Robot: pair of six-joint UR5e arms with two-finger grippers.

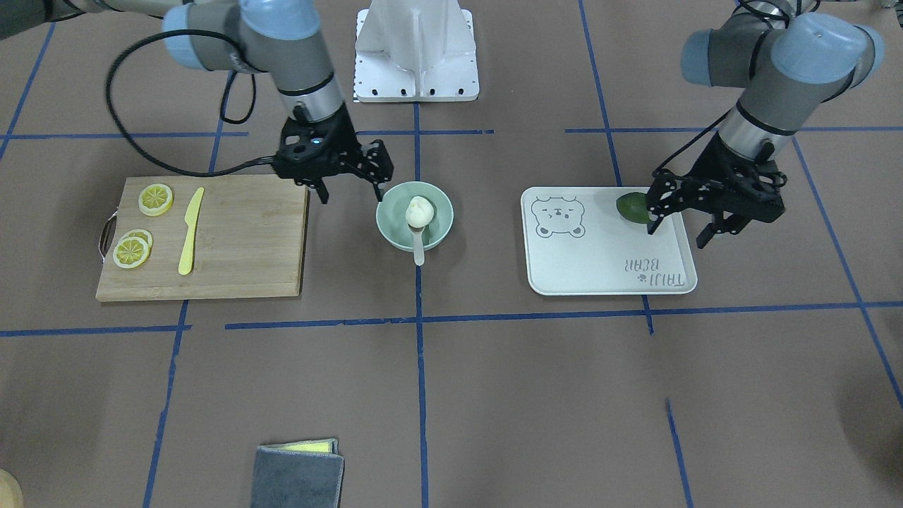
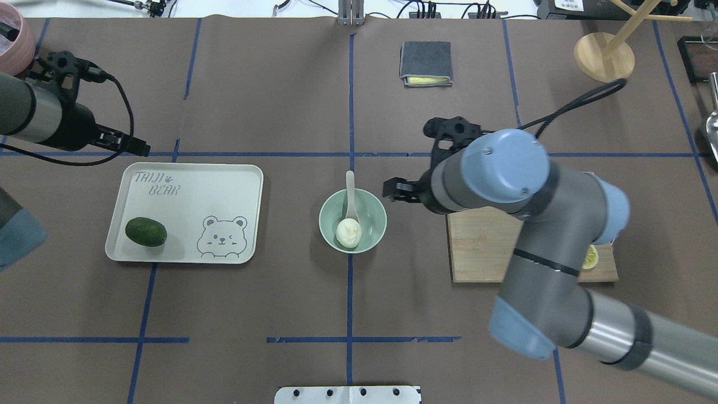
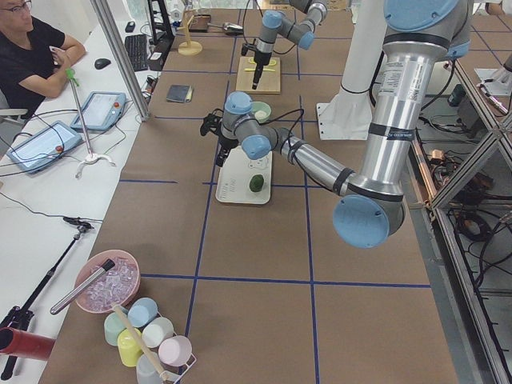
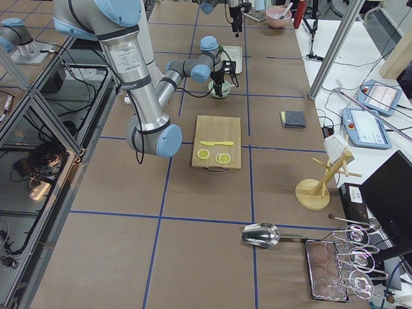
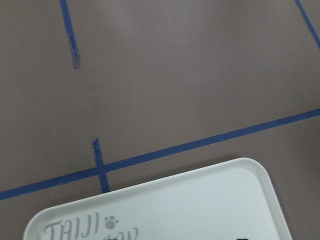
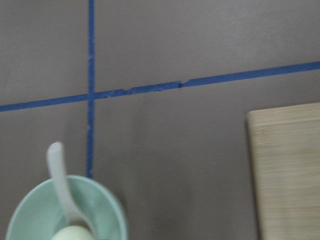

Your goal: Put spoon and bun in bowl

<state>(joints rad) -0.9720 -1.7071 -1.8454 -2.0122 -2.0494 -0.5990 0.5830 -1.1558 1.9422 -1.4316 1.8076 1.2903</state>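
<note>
bun [image 1: 417,210] and spoon [image 1: 418,248] lie in the bowl [image 1: 385,216], handle over its far rim; we see our right gripper [image 1: 351,193] just beside it, spread and empty, nearer than the left gripper [image 1: 679,236].

light: even, bright overhead | shadows: soft, faint | wrist views: slightly blurred | glare: none

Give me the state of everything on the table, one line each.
bowl, upright, holds the bun and spoon.
bun, in the bowl.
spoon, scoop in the bowl, handle over the rim.
right hand, open, empty, beside the bowl.
left hand, open, empty, near the tray.
avocado, whole, on the tray.
knife, flat on the board.
cloth, folded.
</note>
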